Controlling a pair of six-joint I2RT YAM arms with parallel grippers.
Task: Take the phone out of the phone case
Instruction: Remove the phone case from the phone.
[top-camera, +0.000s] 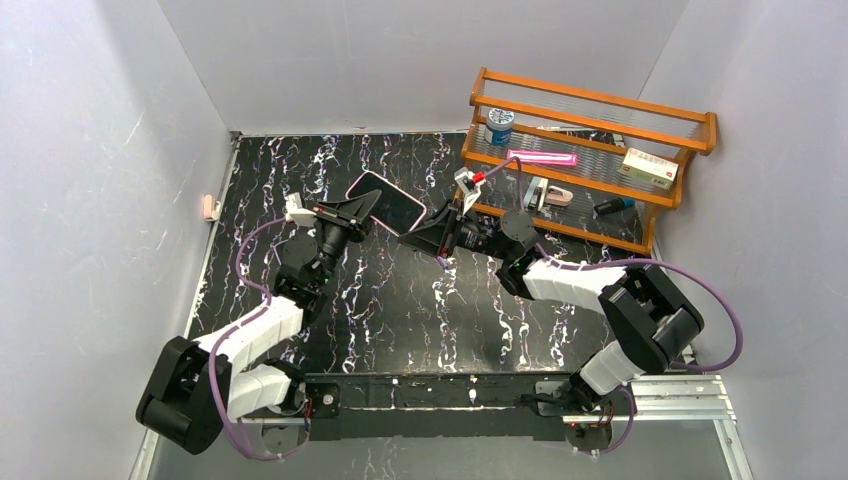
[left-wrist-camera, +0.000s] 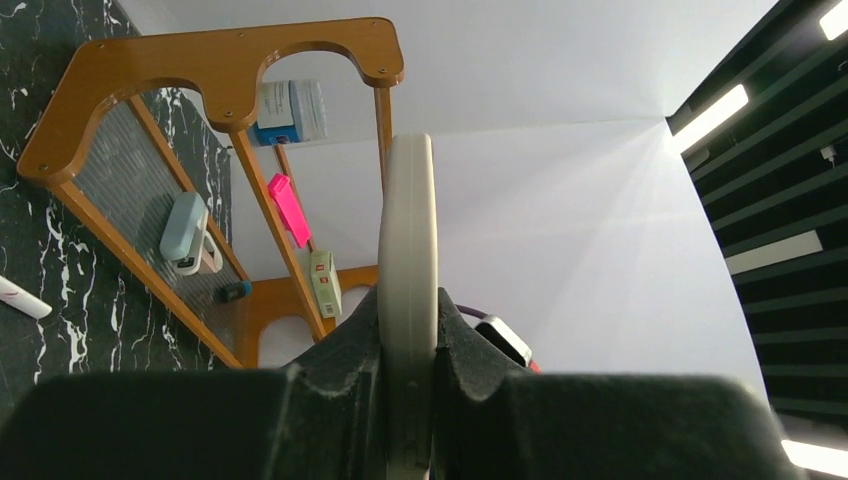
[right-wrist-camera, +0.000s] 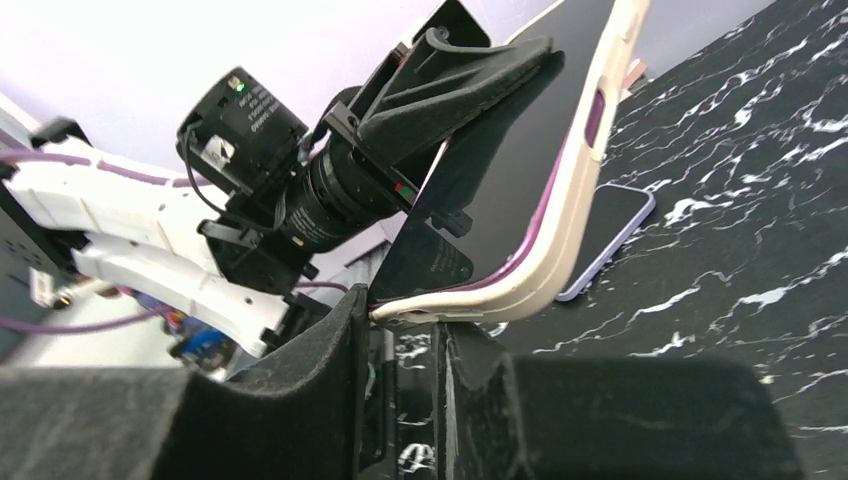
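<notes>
Wooden rack (top-camera: 590, 100), far right corner of the tabletop (top-camera: 400, 320), holds a tin (top-camera: 499, 125), pink bar (top-camera: 543, 158) and box (top-camera: 648, 167). Phone (right-wrist-camera: 510, 150) sits in its case (right-wrist-camera: 560, 230), raised above the tabletop. Left claw (left-wrist-camera: 408, 385) clamps one edge; right claw (right-wrist-camera: 400, 330) pinches a corner.

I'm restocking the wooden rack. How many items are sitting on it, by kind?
blue-and-white can: 1
pink stick: 1
small carton: 1
stapler: 1
dark marker: 1
Total: 5
</notes>
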